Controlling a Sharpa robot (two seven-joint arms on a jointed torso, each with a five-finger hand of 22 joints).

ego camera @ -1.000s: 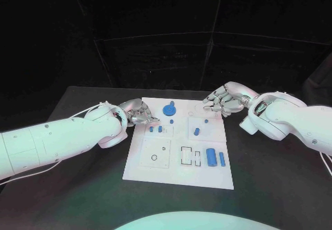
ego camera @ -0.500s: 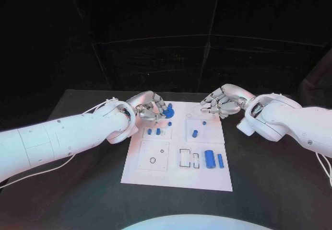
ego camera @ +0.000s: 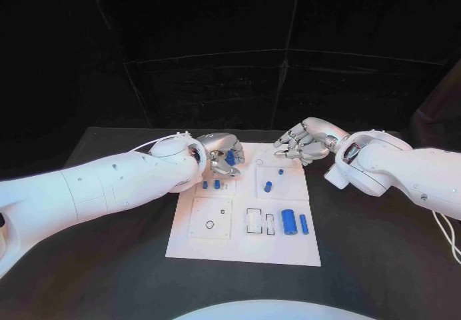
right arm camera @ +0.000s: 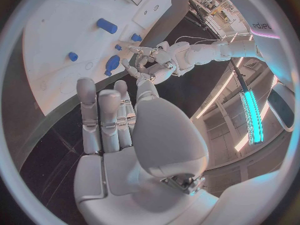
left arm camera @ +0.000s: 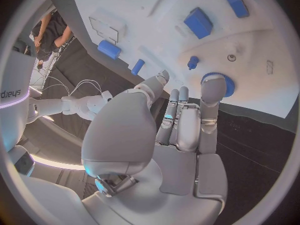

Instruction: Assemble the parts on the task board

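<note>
Since a second ago the left robot hand [ego camera: 221,157] has travelled from the left edge of the task board [ego camera: 240,250] inward across its far-left corner, where it now hovers over the round blue disc [left arm camera: 220,83]. Its fingers [left arm camera: 212,92] are loosely spread and hold nothing. The right robot hand [ego camera: 302,143] hangs over the far-right corner, fingers [right arm camera: 87,105] apart, empty. The bench [ego camera: 106,267] is black, the room behind dark. The board is white and rectangular, with blue parts: a cylinder [ego camera: 288,221], a bar [ego camera: 304,224], small pegs [ego camera: 270,189].
</note>
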